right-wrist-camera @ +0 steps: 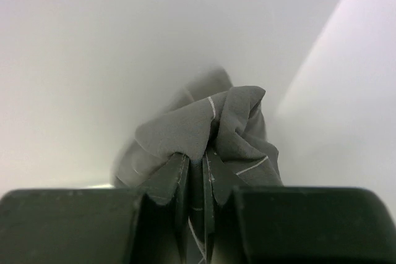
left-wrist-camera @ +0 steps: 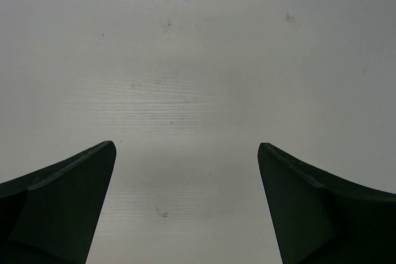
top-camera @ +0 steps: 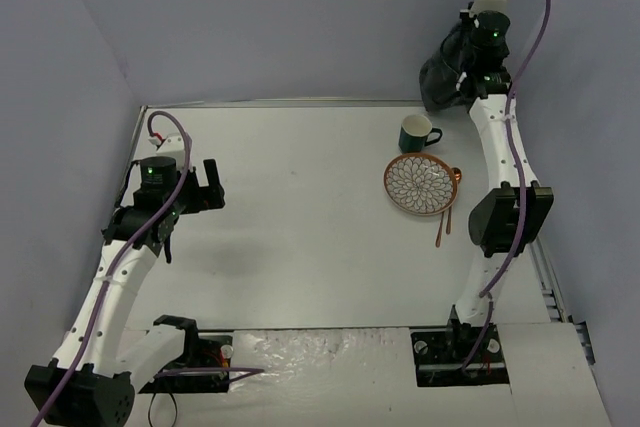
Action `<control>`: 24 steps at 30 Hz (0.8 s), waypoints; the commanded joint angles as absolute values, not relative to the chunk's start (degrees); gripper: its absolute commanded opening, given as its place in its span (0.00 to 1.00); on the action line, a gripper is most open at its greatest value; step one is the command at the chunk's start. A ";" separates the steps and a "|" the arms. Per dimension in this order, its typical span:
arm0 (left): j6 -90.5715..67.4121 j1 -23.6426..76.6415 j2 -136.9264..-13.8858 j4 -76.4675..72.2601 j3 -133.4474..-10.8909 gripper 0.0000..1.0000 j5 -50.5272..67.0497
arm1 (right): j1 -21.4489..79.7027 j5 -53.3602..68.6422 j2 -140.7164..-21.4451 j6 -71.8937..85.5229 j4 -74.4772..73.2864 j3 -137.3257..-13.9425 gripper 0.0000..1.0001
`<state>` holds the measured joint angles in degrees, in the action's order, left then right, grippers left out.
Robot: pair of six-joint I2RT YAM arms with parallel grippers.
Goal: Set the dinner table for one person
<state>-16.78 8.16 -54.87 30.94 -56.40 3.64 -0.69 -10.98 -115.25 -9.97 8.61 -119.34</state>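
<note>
The white desk is filling most of the top view, its thin metal rim running along the far edge below the grey wall.

The right arm is reaching up over the far right corner of the desk. Its right pincer is clamping a bunched dark grey cloth between nearly closed jaws, and pale thin lines are showing on the fabric. From above, the cloth is hanging in a crumpled lump under the right pincer, in front of the wall. Whether its lower end is touching the desk cannot be told.

Near that same corner, a dark green mug is standing upright with its handle pointing toward the right edge. Just in front of it, a round plate with a petal pattern and a reddish rim is lying flat. A copper-coloured spoon is lying along the plate's right side, its bowl toward the far edge and close against the rim.

The left arm is bending over the left side of the desk. The left pincer is hovering there with its jaws spread wide and gripping nothing. In the wrist view, the left pincer is looking down on bare desk between two dark fingers.
</note>
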 commanded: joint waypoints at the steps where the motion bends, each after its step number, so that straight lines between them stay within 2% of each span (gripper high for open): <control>1: -17.19 7.73 -53.37 27.81 -56.95 0.97 4.19 | 5.76 -10.15 -107.08 -14.69 17.67 -122.55 0.00; 13: -19.30 7.73 -49.95 31.85 -63.00 0.97 3.37 | 25.15 13.72 -103.59 -5.53 13.80 -132.04 0.00; 16: -20.00 7.73 -48.02 33.55 -64.64 0.97 2.59 | 28.38 17.70 -101.44 -2.90 14.51 -129.69 0.00; 19: -19.85 7.73 -45.56 36.35 -65.94 0.97 2.00 | 31.90 18.68 -96.60 -1.23 17.02 -119.00 0.00; 22: -19.69 7.73 -44.15 39.64 -66.12 0.97 1.07 | 33.73 17.02 -89.16 2.44 20.37 -95.98 0.02; 24: -19.79 7.73 -42.51 41.67 -65.25 0.97 0.80 | 34.58 16.23 -85.70 5.76 21.72 -83.28 0.06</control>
<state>-18.96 8.12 -44.51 37.68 -63.99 2.38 33.75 16.06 -93.02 -1.58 14.48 -102.87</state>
